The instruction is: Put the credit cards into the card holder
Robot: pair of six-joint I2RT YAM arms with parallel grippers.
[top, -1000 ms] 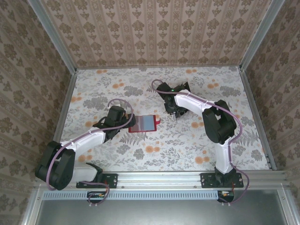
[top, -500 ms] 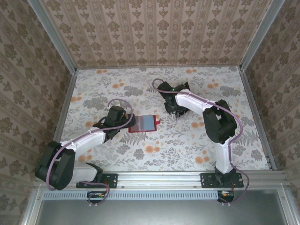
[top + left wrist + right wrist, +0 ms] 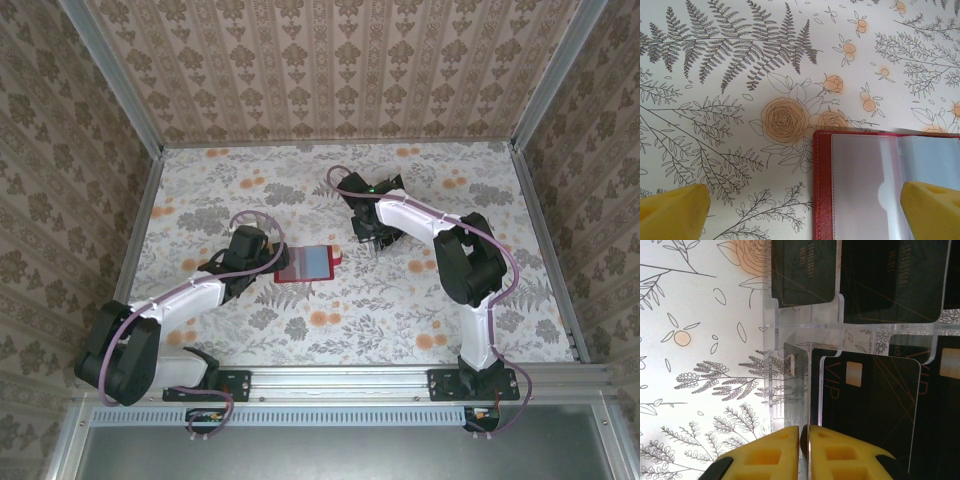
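Clear rack [image 3: 801,332], perhaps acrylic; floral table [image 3: 700,390]

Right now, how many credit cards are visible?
At least 5 credit cards in the clear rack: upper left, upper middle, upper right, the VIP one, lower right. Others may be hidden.

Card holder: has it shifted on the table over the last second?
No. The card holder lies open in the same place, its near edge just as far from the printed orange flowers in the top view.

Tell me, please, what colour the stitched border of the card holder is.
The border of the card holder is red, clearest in the left wrist view.
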